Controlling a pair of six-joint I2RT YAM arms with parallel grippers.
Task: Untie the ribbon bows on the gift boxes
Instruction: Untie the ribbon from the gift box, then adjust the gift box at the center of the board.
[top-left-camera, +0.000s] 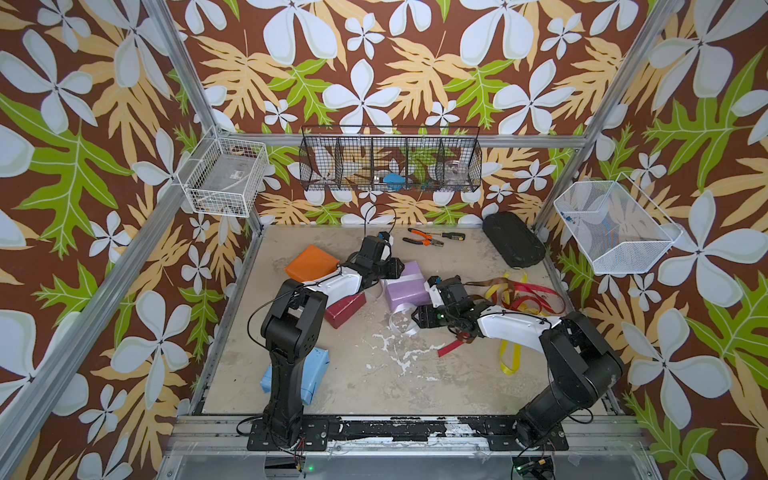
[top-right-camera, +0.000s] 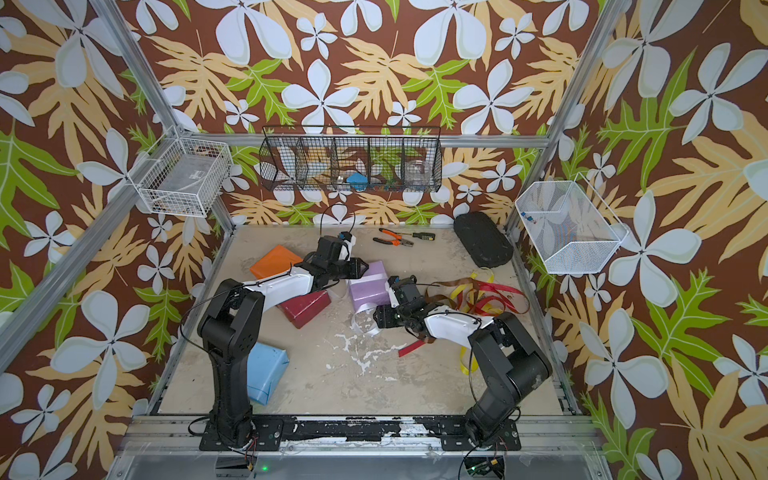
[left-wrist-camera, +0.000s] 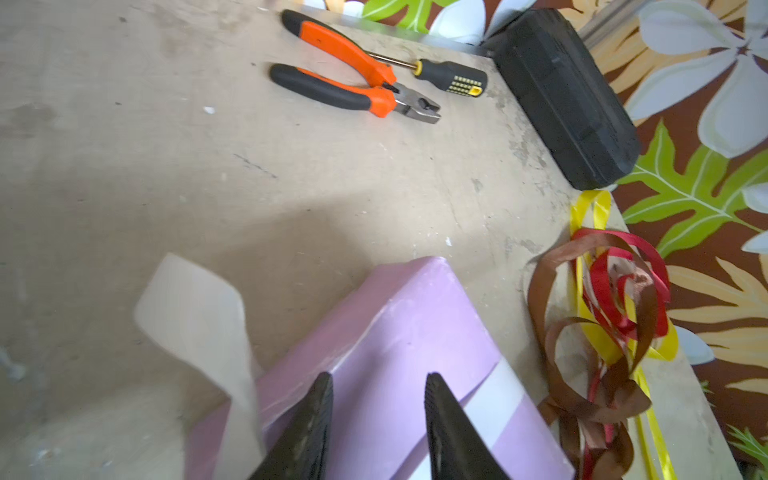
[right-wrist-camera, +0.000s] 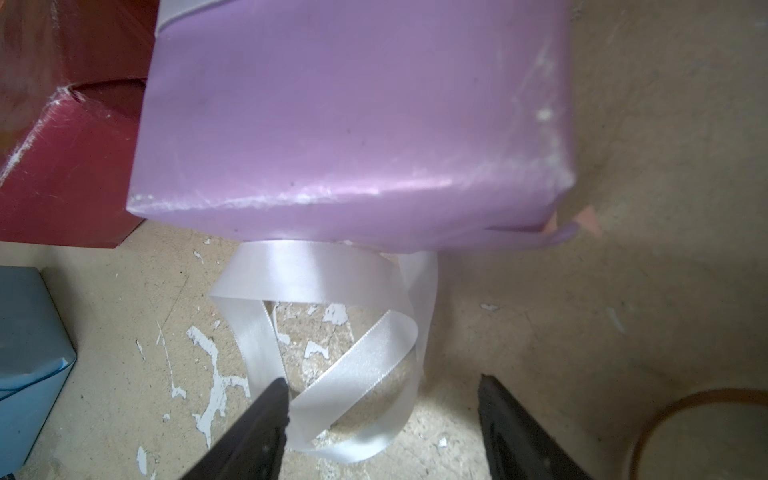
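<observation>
Right gripper (right-wrist-camera: 382, 386) fingers (right-wrist-camera: 257, 432), spread with the white ribbon (right-wrist-camera: 353, 361) loop lying loose between them just beside the lilac box (right-wrist-camera: 353, 116), may drag that light box along if they pull, since the left gripper (left-wrist-camera: 378, 378) hovers over it with jaws apart, pinning nothing.

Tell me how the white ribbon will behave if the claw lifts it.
Probably floppy: the white ribbon lies in loose curls, so it should drape rather than hold shape. Its satin sheen suggests it could slip from a light pinch. A band of it wraps the lilac box, so pulling may drag the box.
</observation>
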